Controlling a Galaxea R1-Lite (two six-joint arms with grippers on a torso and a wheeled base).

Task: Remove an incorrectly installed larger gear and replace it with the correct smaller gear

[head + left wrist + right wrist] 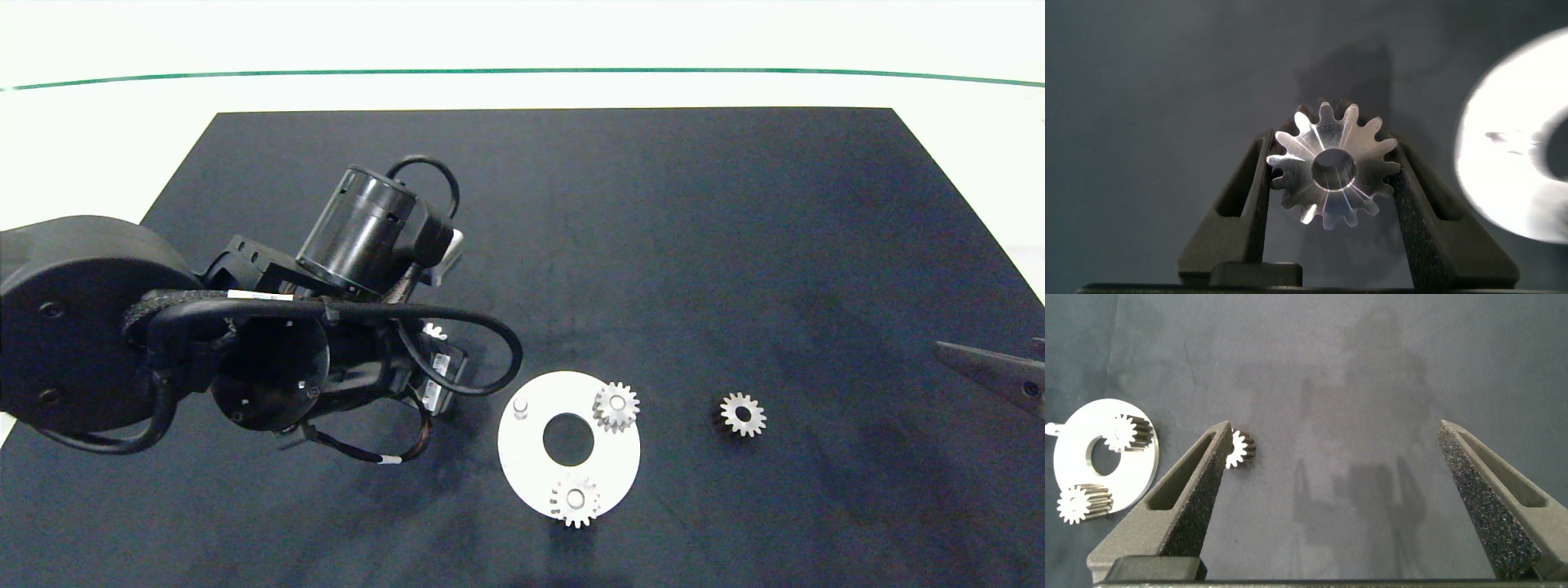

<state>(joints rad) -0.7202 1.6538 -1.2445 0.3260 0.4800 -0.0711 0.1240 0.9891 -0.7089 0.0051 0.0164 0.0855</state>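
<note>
1. A black mat [653, 245] covers most of the white table [98, 139], which has a green line running along its far side.
2. The left arm [90, 327] reaches in over the near-left part of the mat, just left of the disc.
3. The left gripper [1327, 184] has its two fingers closed on the larger gear [1327, 171], which it holds above the mat.
4. The right gripper [1335, 457] waits at the mat's right edge, fingers spread wide with nothing between them.
5. A white disc [531, 457] with a round centre hole lies on the near middle of the mat.
6. Two small gears [616, 406] [575, 500] sit on pegs of the disc; a third peg [521, 406] stands bare.
7. The smaller gear [742, 414] lies flat on the mat, near the disc's right side and apart from it.
</note>
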